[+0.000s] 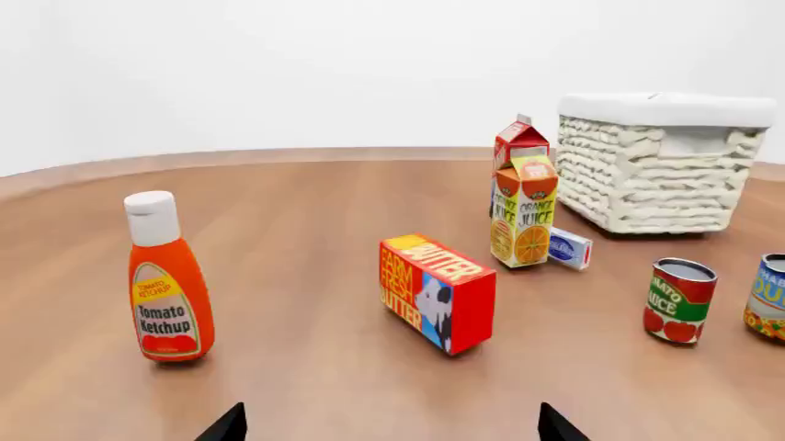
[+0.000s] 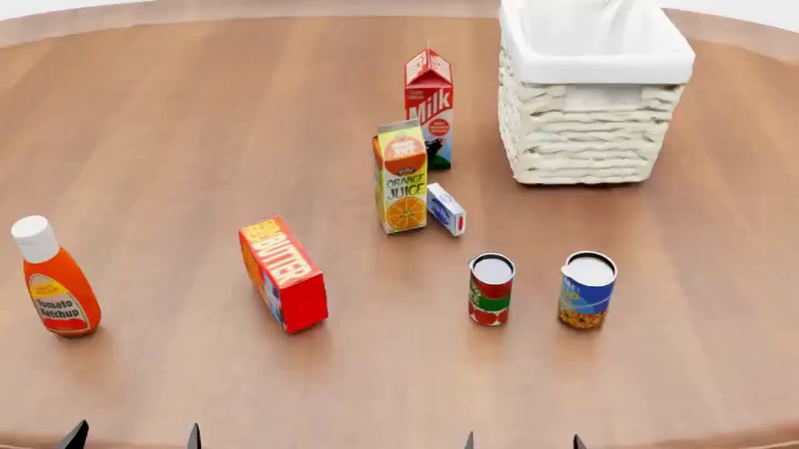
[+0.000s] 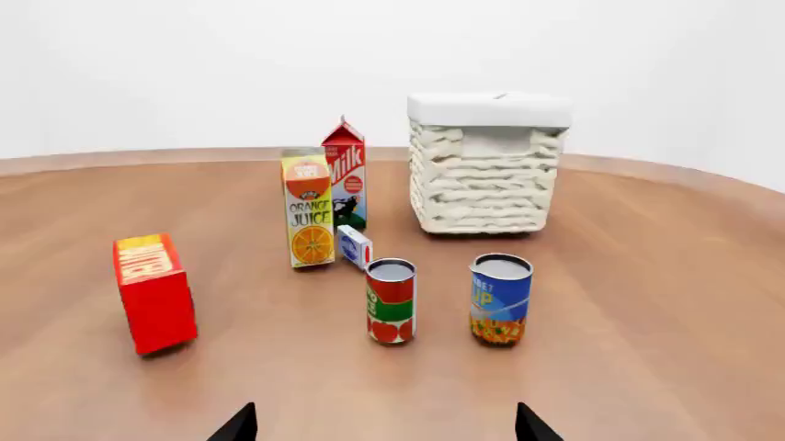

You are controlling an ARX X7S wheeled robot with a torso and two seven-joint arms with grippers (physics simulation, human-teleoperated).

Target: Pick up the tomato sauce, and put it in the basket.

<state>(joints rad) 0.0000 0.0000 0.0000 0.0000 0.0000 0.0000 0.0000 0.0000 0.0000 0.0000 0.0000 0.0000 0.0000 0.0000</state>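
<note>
From the head camera I have the tomato sauce (image 2: pixel 491 289) standing upright on the wooden surface (image 2: pixel 187 140), near the front and a little right of centre, untouched and apart from everything around it. Just to its right, with a clear gap between them, stands a blue-and-orange can (image 2: pixel 587 289) of like size. The basket (image 2: pixel 593 131) sits well beyond both cans toward the far right of the surface, its white lining folded over the rim; I can't see its floor from here. Between the sauce and the far edge I see an orange juice carton (image 2: pixel 402 177) upright, a small blue-and-white box (image 2: pixel 446 209) lying just beside its base, and a milk carton (image 2: pixel 428 105) close behind the juice. To the left of the sauce a red butter box (image 2: pixel 283 274) stands on its edge, turned at an angle, and far out at the left the ketchup bottle (image 2: pixel 52 278) is upright by itself. My left claw (image 1: pixel 390 424) shows only as two dark fingertips at the edge of its wrist picture, spread wide with nothing between them, pointing across the surface toward the butter box. My right claw (image 3: pixel 385 424) is likewise spread wide and empty, its tips low in its own picture, and the sauce stands ahead of it, roughly in line with the gap. Both claws are well short of the cans.
</note>
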